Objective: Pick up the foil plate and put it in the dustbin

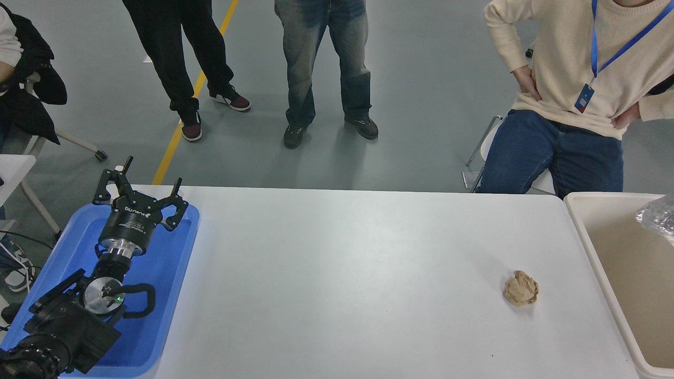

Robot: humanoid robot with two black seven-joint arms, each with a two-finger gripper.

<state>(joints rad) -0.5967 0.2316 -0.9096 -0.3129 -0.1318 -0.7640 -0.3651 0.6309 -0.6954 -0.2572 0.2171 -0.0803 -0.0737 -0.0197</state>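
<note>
The foil plate (658, 218) shows only as a shiny crinkled silver piece at the right edge of the head view, over the inside of the beige dustbin (590, 231). Most of the plate is cut off by the frame edge. It hangs in the air. My right gripper is out of view. My left gripper (141, 195) is parked at the lower left over a blue tray, its fingers spread open and empty.
A crumpled brown paper ball (521, 288) lies on the white table (342, 273) near the dustbin. The flat blue tray (163, 295) sits at the left under my left arm. Several people stand or sit beyond the table's far edge.
</note>
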